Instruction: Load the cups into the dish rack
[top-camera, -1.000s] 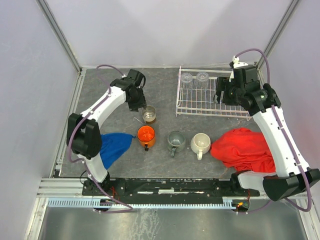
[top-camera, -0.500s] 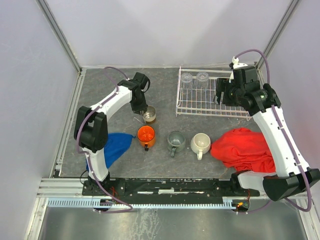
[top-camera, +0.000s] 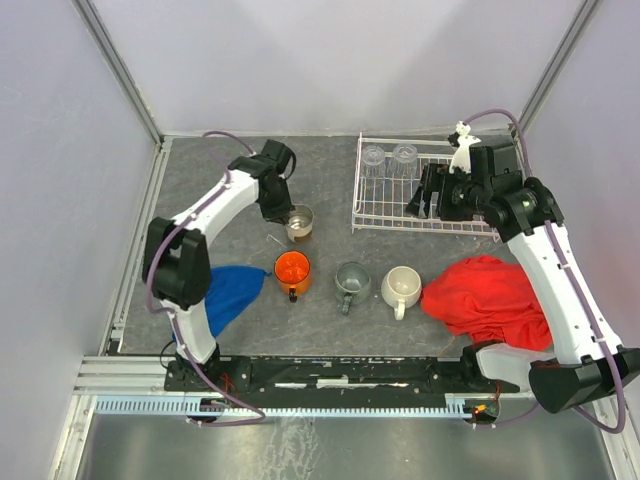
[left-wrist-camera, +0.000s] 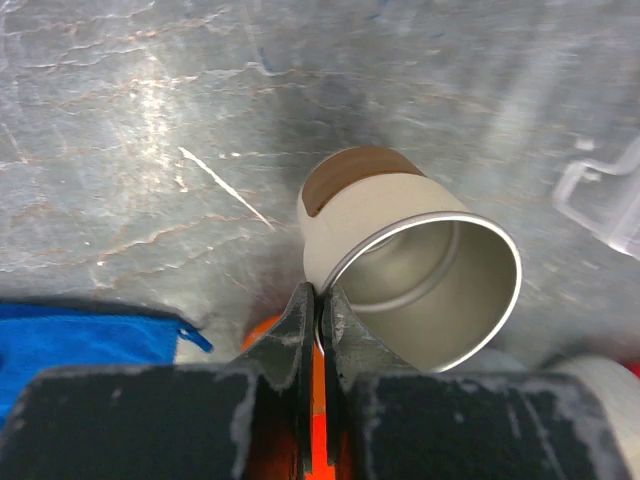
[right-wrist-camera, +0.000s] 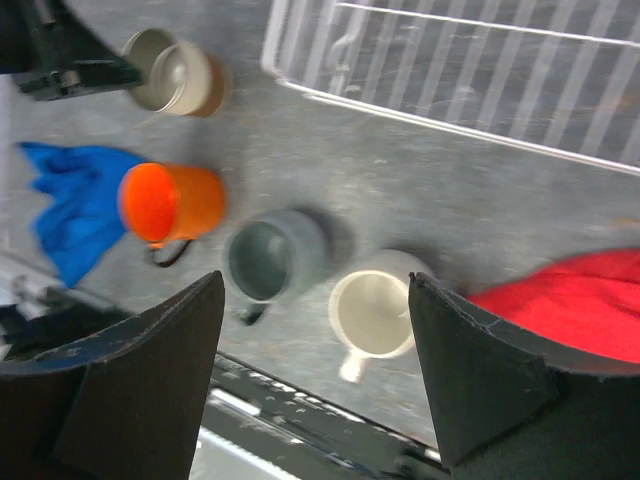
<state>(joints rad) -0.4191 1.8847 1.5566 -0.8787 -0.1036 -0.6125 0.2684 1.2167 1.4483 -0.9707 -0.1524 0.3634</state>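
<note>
My left gripper (top-camera: 284, 213) is shut on the rim of the tan metallic cup (top-camera: 299, 222). In the left wrist view the fingertips (left-wrist-camera: 320, 293) pinch the wall of that cup (left-wrist-camera: 400, 250), which looks tilted. The orange mug (top-camera: 292, 269), the grey-green mug (top-camera: 352, 280) and the cream-white mug (top-camera: 401, 286) stand in a row on the table. Two clear glass tumblers (top-camera: 373, 157) (top-camera: 404, 155) sit in the far left of the white wire dish rack (top-camera: 390, 222). My right gripper (top-camera: 422, 200) hangs wide open and empty above the rack; the right wrist view (right-wrist-camera: 315, 330) looks down on the mugs.
A red cloth (top-camera: 485, 298) lies right of the cream-white mug, in front of the rack. A blue cloth (top-camera: 228, 290) lies left of the orange mug. The enclosure walls and metal frame bound the grey table on every side.
My left gripper has settled on the tan cup's rim and the cup has shifted slightly toward the back. My right gripper has swung left over the rack.
</note>
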